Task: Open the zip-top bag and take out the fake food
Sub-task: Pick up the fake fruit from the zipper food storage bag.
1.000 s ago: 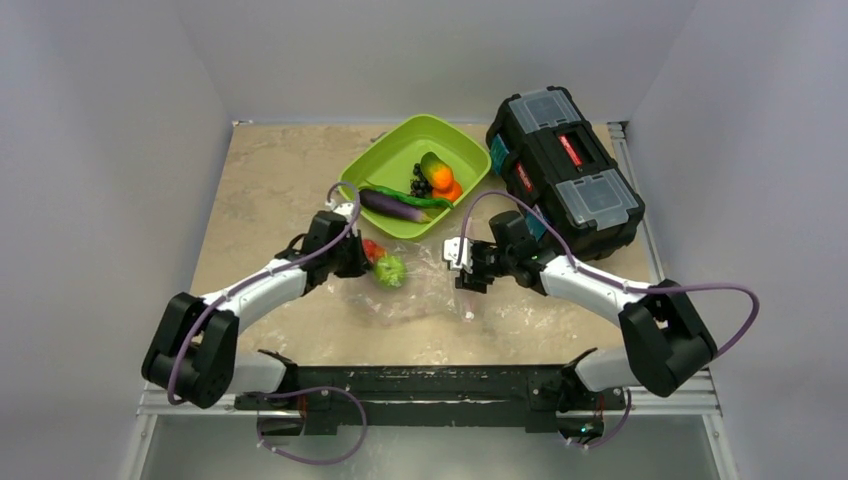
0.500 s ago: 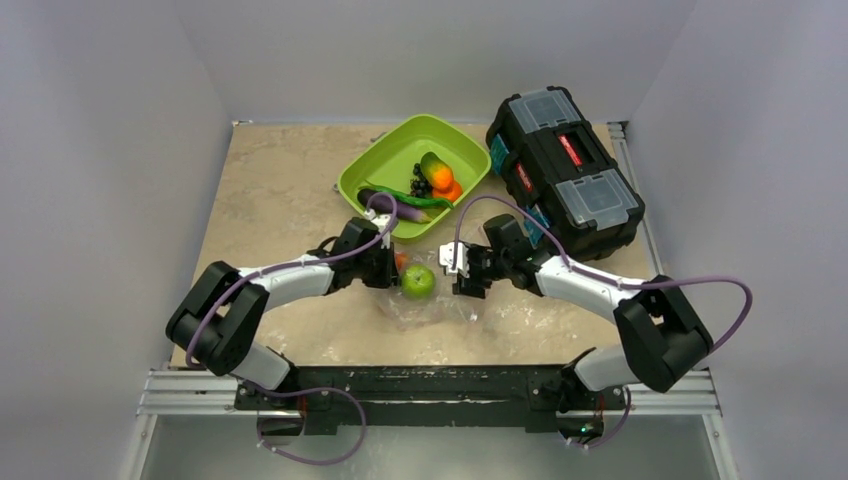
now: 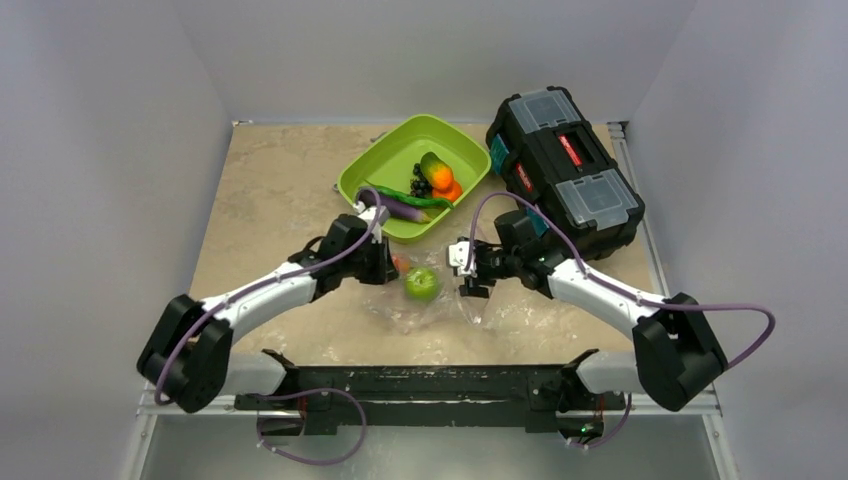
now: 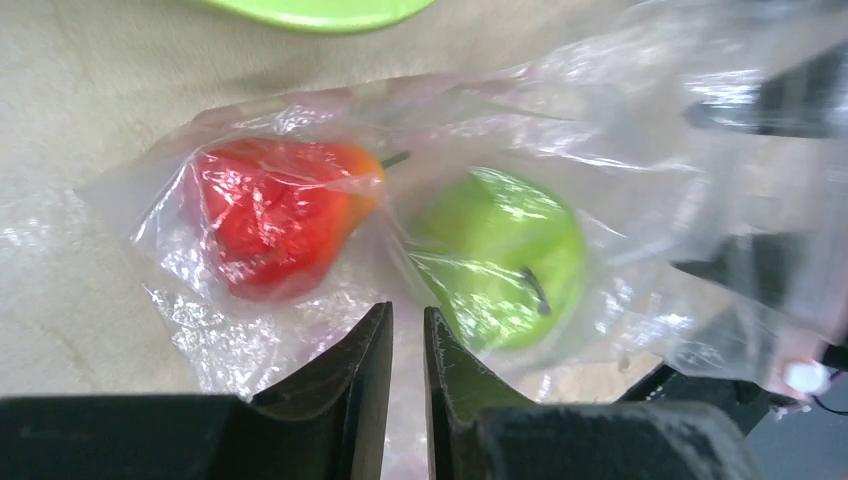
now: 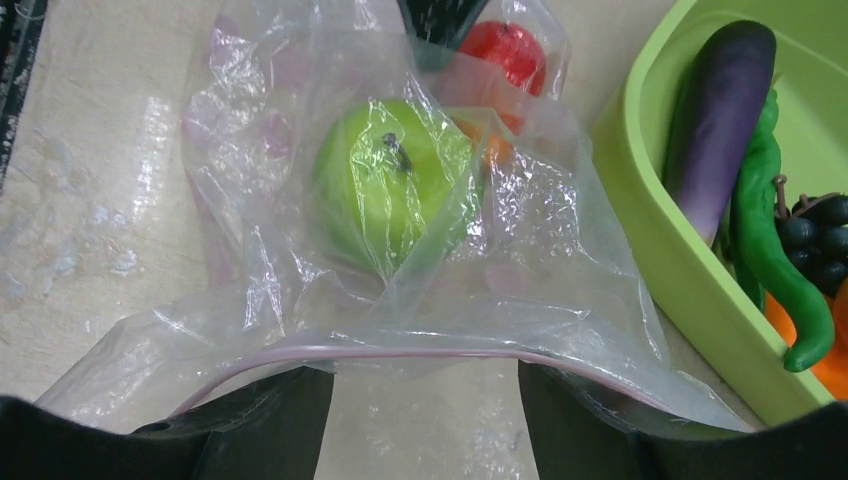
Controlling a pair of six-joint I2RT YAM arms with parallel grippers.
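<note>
Spreading wide at the bottom of its wrist view, the right gripper (image 5: 420, 388) has its fingers well apart, and the pink zip strip (image 5: 400, 352) of the zip-top bag (image 5: 560, 260) arches from one finger to the other. The mouth gapes toward this arm, probably so the contents can be pushed or shaken out that way.

At the opposite, closed end, the left gripper (image 4: 408, 322) has its fingers nearly together with only a thin slit between them. Film runs up to that slit, but I cannot tell whether any is pinched.

Two pieces of fake food are inside the bag, in the centre of the overhead view between the two grippers. A green fruit (image 5: 385, 190) with a dark stem sits nearer the mouth, and a red fruit (image 4: 275, 215) lies just behind it against the sealed corner. Loose folds of plastic drape over the green fruit and look likely to snag it on the way out.

Beyond the bag, just beside it at the right of the right wrist view, is the lime-green tray (image 5: 640, 220). It already holds an eggplant (image 5: 720, 120), a green pod (image 5: 775, 230) and dark grapes (image 5: 815, 235), so it seems to be where the pieces go. Its near wall is close enough to hem in the bag.

Farthest off, at the upper right of the overhead view, a black toolbox (image 3: 565, 170) stands beside the tray, crowding the right arm's elbow side.
</note>
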